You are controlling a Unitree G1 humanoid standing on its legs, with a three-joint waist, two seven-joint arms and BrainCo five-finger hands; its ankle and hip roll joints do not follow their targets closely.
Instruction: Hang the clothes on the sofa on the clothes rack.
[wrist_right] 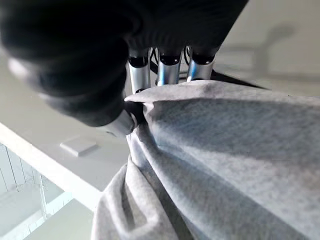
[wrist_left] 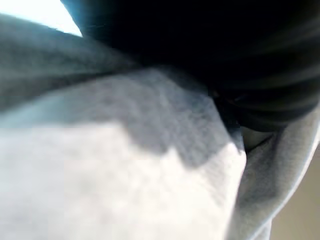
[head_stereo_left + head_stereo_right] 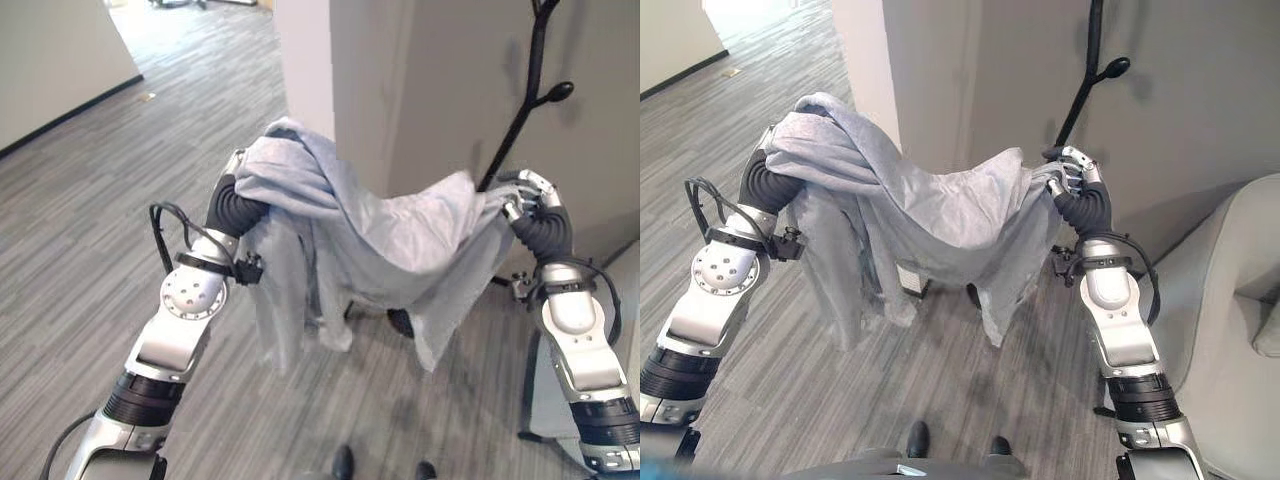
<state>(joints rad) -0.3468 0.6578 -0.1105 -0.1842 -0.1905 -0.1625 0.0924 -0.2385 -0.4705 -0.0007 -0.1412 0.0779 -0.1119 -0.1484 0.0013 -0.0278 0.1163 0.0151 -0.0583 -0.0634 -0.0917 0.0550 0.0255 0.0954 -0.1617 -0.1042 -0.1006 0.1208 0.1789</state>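
Note:
A light grey garment [image 3: 390,235] hangs stretched between my two raised hands, its loose ends trailing toward the floor. My left hand [image 3: 235,200] is buried under a bunched fold of the cloth [image 2: 125,175], with just its dark cover [image 2: 225,60] showing. My right hand [image 3: 530,190] holds the garment's other edge, its fingers [image 1: 169,70] and thumb pinching the cloth [image 1: 240,150]. The black clothes rack [image 3: 530,80] rises just behind the right hand, with a knobbed branch [image 3: 1115,68] sticking out above it.
A wide grey pillar [image 3: 400,80] stands directly behind the garment. The grey sofa [image 3: 1240,260] is at the right, close to my right arm. Striped grey carpet [image 3: 100,200] stretches away on the left.

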